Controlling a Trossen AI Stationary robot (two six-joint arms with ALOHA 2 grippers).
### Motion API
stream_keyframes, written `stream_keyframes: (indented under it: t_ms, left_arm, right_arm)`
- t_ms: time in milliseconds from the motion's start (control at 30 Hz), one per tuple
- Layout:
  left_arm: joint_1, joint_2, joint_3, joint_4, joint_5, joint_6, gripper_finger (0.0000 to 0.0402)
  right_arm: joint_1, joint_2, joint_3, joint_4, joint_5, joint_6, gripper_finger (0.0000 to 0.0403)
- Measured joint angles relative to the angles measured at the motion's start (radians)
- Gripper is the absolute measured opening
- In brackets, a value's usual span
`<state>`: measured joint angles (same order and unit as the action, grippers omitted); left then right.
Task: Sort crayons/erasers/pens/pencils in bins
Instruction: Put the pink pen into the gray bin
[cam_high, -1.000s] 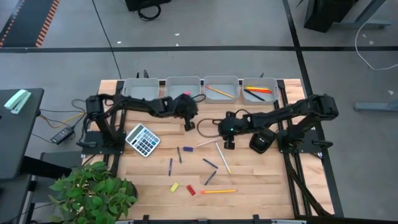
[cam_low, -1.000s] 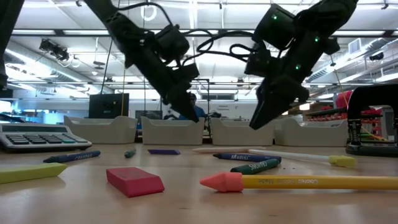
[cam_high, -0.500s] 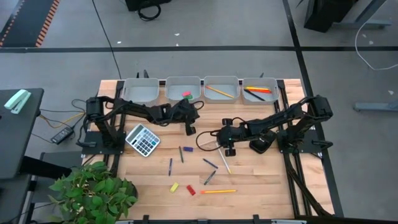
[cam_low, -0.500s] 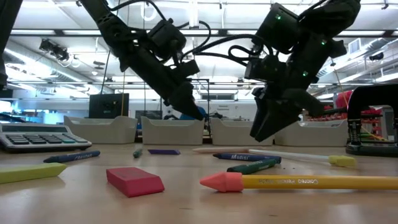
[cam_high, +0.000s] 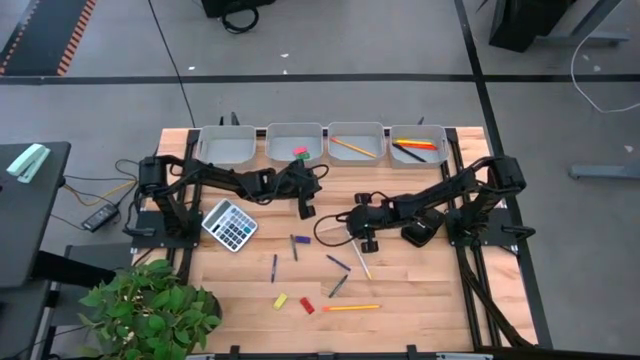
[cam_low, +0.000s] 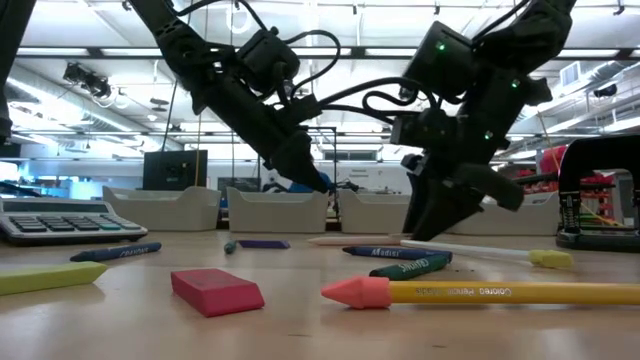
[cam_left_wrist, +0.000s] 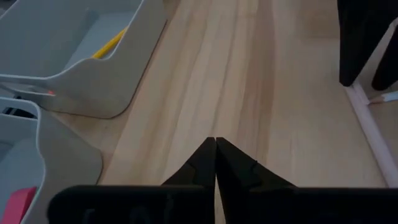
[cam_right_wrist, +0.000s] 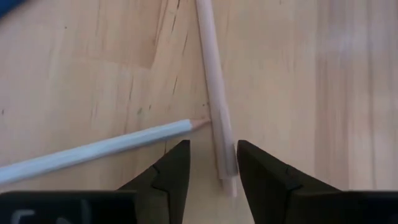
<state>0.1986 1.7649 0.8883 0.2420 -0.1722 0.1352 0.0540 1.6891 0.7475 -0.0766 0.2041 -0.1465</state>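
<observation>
The right tool (cam_right_wrist: 211, 163) reaches low to the counter (cam_high: 420, 285) from the right, its fingers parted on either side of a pale beige pencil (cam_right_wrist: 214, 106), whose side a white pencil (cam_right_wrist: 93, 152) touches with its tip. The left tool (cam_left_wrist: 215, 155), clenched on nothing, hangs just in front of the bins (cam_high: 296, 145); a pink eraser (cam_high: 298, 152) lies in the second bin.

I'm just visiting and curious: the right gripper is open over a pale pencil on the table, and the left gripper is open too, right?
Not quite. The left gripper is shut and empty, as the left wrist view shows. The right gripper is indeed open around the pale pencil.
</observation>
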Motion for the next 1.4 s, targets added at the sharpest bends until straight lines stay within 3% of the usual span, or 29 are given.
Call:
stream_keyframes:
  t_ms: [167, 400, 633, 900, 1167, 1400]
  left_arm:
    - [0.0, 0.0, 0.0, -0.003, 0.0, 0.0, 0.0006]
    - [0.0, 0.0, 0.0, -0.003, 0.0, -0.001, 0.0023]
    - [0.0, 0.0, 0.0, -0.007, 0.0, -0.011, 0.0007]
    - [0.0, 0.001, 0.0, -0.004, 0.0, -0.022, 0.0027]
    - [0.0, 0.002, 0.0, 0.065, 0.0, 0.002, 0.0007]
    - [0.02, 0.002, 0.0, 0.095, 0.001, 0.067, 0.0024]
  right_arm:
    - [-0.027, -0.003, -0.002, 0.002, -0.051, -0.014, 0.0091]
    - [-0.068, -0.002, -0.001, 0.007, -0.116, -0.014, 0.0037]
    - [-0.075, -0.041, -0.007, -0.023, -0.107, -0.021, 0.0031]
    - [-0.083, -0.215, -0.004, -0.11, -0.04, 0.029, 0.0029]
    - [-0.174, -0.315, -0.003, -0.279, -0.016, 0.101, 0.0029]
    - [-0.247, -0.371, -0.003, -0.377, 0.033, 0.155, 0.0029]
